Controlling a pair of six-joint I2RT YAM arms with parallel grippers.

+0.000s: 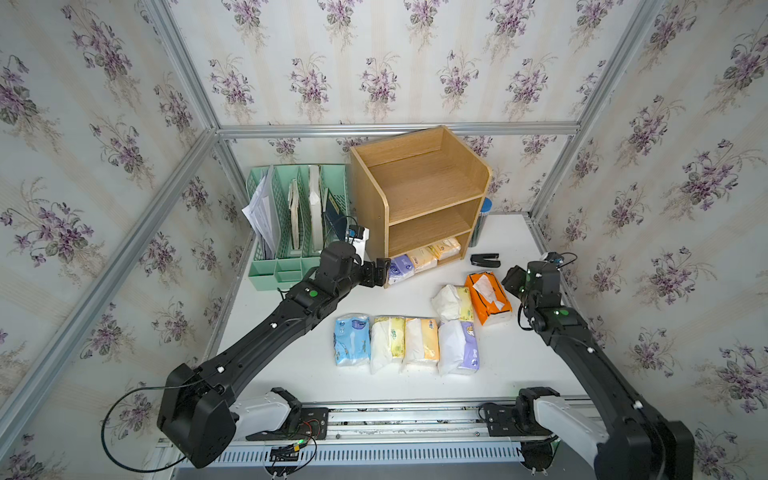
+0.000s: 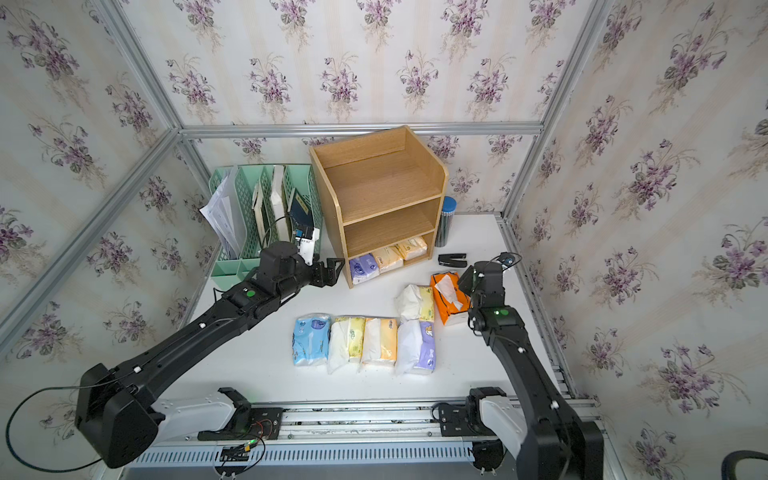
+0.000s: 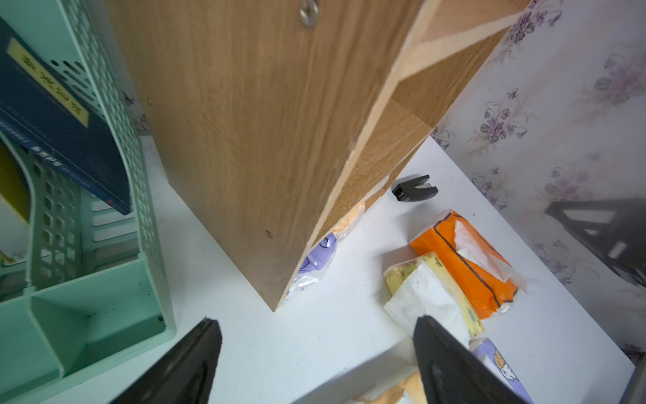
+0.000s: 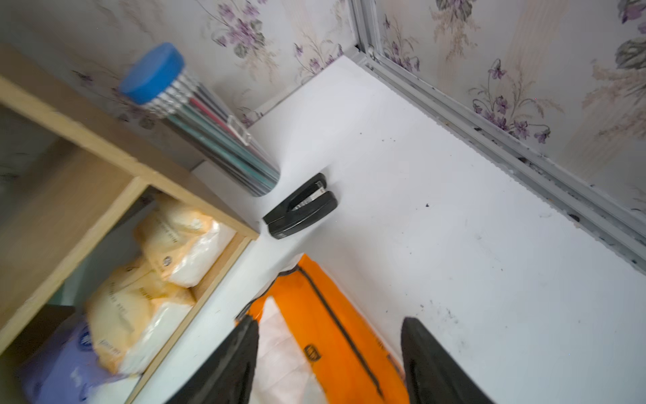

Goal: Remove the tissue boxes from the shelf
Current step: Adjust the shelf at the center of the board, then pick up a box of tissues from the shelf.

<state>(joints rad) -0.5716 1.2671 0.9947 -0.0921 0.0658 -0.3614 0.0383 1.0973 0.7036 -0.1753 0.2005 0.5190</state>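
The wooden shelf [image 1: 419, 187] stands at the back of the table; its top and middle tiers are bare. Its bottom tier holds a purple tissue pack [image 1: 401, 269] and two pale yellow ones [image 1: 434, 253]. My left gripper [image 1: 380, 272] is open at the shelf's front left corner, beside the purple pack [image 3: 314, 259]. Several packs lie in a row on the table, from light blue [image 1: 352, 338] to purple-white [image 1: 459, 347]. Behind that row lie a yellow-white pack [image 1: 453, 302] and an orange one [image 1: 488, 297]. My right gripper [image 4: 328, 323] is open in the air just right of the orange pack [image 4: 335, 332].
A mint-green file rack [image 1: 291, 216] with papers and a blue book stands left of the shelf. A black stapler [image 1: 485, 259] and a blue-capped tube [image 1: 484, 220] sit at the shelf's right side. Aluminium frame rails border the table.
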